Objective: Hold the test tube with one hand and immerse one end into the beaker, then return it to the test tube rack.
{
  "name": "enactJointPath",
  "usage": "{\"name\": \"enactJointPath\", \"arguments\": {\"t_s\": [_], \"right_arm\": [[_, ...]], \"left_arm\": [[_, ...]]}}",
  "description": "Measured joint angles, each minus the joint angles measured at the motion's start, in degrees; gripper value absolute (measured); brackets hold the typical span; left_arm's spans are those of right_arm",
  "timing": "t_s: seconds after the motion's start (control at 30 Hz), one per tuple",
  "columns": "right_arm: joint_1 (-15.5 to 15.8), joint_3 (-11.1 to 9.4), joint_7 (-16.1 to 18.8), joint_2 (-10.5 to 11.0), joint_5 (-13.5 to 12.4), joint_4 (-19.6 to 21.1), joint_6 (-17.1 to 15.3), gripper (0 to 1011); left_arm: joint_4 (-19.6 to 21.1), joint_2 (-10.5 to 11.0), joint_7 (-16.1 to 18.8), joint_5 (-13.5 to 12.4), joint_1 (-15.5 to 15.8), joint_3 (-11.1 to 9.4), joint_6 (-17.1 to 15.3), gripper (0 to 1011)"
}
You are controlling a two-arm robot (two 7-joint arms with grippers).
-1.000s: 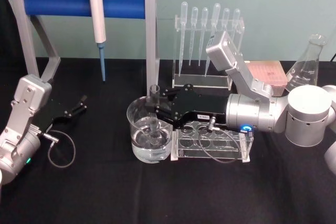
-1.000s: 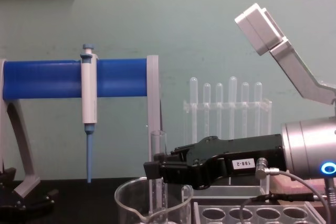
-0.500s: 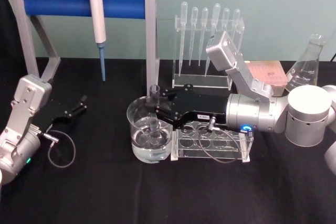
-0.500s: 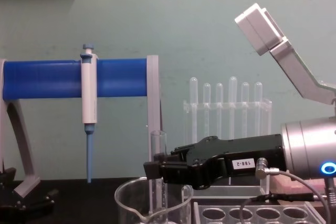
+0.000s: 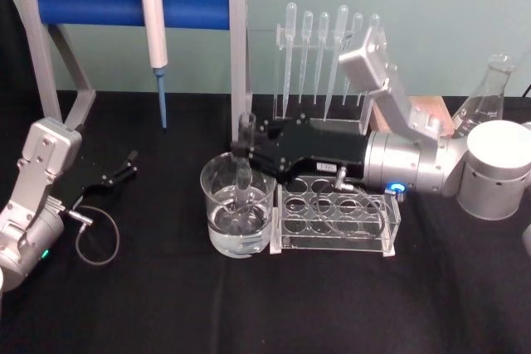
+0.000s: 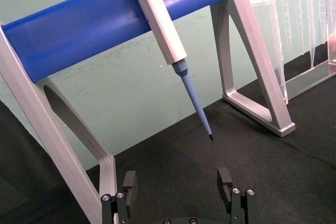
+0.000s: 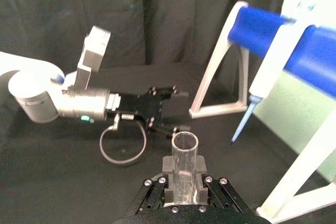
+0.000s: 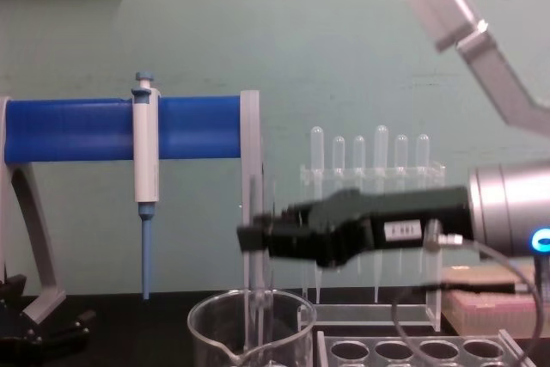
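Black flat-jawed right pincer [image 5: 246, 157] grips the long clear glass test tube [image 5: 246, 151] upright, its lower end inside the wide clear glass beaker [image 5: 236, 215]. Left pincer [image 5: 129, 163] rests open on the black bench [image 5: 149, 288].

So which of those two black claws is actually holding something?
The right gripper, clamped on the test tube above the beaker. The left gripper sits open and empty.

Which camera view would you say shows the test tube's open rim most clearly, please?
The right wrist view: the test tube faces it rim-on, held by the right gripper. The head view shows it from above over the beaker; the chest view blurs it.
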State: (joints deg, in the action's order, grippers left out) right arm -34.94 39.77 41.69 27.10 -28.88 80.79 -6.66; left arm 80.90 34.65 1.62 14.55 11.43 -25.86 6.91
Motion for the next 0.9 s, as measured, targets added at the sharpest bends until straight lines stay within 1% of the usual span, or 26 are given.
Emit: {"name": "enactJointPath", "arguments": {"t_s": [0.1,0.33,0.43,0.53,0.57,0.67,0.73,0.77,0.9], "right_arm": [[-0.4,-0.8,-0.1,0.4,-0.5,1.2,-0.3,241],[-1.6,-2.6,-0.7,2.1,-1.7,5.4,-1.3,241],[-1.8,-4.5,-1.2,3.8,-3.6,8.4,-2.6,241],[-1.9,-5.5,-1.5,5.0,-4.8,10.1,-3.3,241],[-1.9,-6.3,-1.6,6.0,-5.6,11.3,-3.8,241],[-1.7,-7.4,-1.7,7.8,-6.6,12.9,-4.1,241],[-1.1,-8.3,-1.8,9.6,-7.5,14.1,-4.2,241],[-0.4,-8.9,-1.8,11.0,-8.2,14.9,-4.2,241],[1.4,-10.0,-1.7,13.6,-9.2,16.3,-3.7,241]], "left_arm": [[0.0,0.0,0.0,0.0,0.0,0.0,0.0,1000],[0.0,0.0,0.0,0.0,0.0,0.0,0.0,1000],[0.0,0.0,0.0,0.0,0.0,0.0,0.0,1000],[0.0,0.0,0.0,0.0,0.0,0.0,0.0,1000],[0.0,0.0,0.0,0.0,0.0,0.0,0.0,1000],[0.0,0.0,0.0,0.0,0.0,0.0,0.0,1000],[0.0,0.0,0.0,0.0,0.0,0.0,0.0,1000],[0.0,0.0,0.0,0.0,0.0,0.0,0.0,1000],[0.0,0.0,0.0,0.0,0.0,0.0,0.0,1000]]}}
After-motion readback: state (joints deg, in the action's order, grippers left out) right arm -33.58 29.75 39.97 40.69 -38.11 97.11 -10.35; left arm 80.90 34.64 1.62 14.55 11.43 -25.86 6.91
